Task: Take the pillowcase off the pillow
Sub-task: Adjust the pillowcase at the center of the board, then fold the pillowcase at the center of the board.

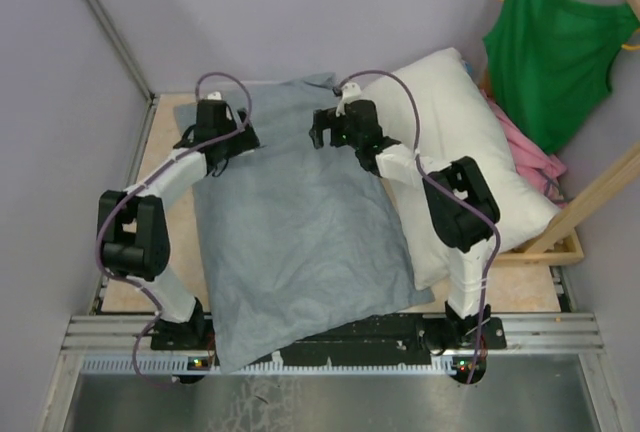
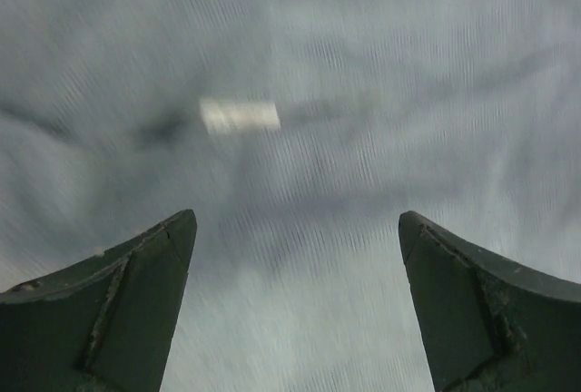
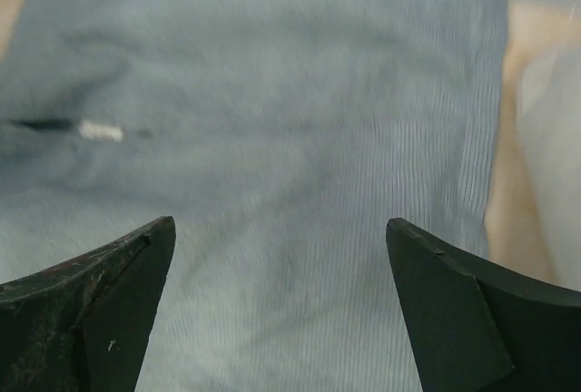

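The pillowcase (image 1: 300, 222), pale grey-blue, lies spread flat down the middle of the table. Beside its right edge rests the plump white pillow (image 1: 470, 137), fully outside the case. My left gripper (image 1: 228, 144) hovers over the case's far left part and my right gripper (image 1: 320, 132) over its far middle. The left wrist view shows open jaws (image 2: 297, 229) above blurred grey-blue cloth (image 2: 363, 93) with a small white tag (image 2: 239, 115). The right gripper (image 3: 281, 233) is also open over the cloth (image 3: 300, 138), with the same tag (image 3: 100, 131) at left. Nothing sits between either pair of fingers.
A green tank top (image 1: 555, 47) hangs on a yellow hanger at the back right, with a pink garment (image 1: 532, 157) below it. A wooden frame (image 1: 575, 242) borders the pillow's right side. Grey walls close in the left and back of the wooden table (image 1: 165, 152).
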